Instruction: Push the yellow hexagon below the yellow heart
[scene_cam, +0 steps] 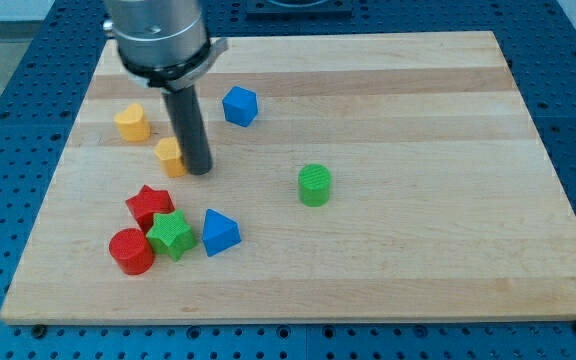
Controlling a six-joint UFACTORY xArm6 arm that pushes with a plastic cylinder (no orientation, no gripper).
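Note:
The yellow hexagon lies left of the board's middle, below and to the right of the yellow heart. My tip stands against the hexagon's right side, touching or nearly touching it. The dark rod rises from there to the arm's grey body at the view's top, and it hides the hexagon's right edge.
A blue block lies right of the rod near the top. A green cylinder stands at mid-board. A red star, green star, red cylinder and blue triangular block cluster at lower left.

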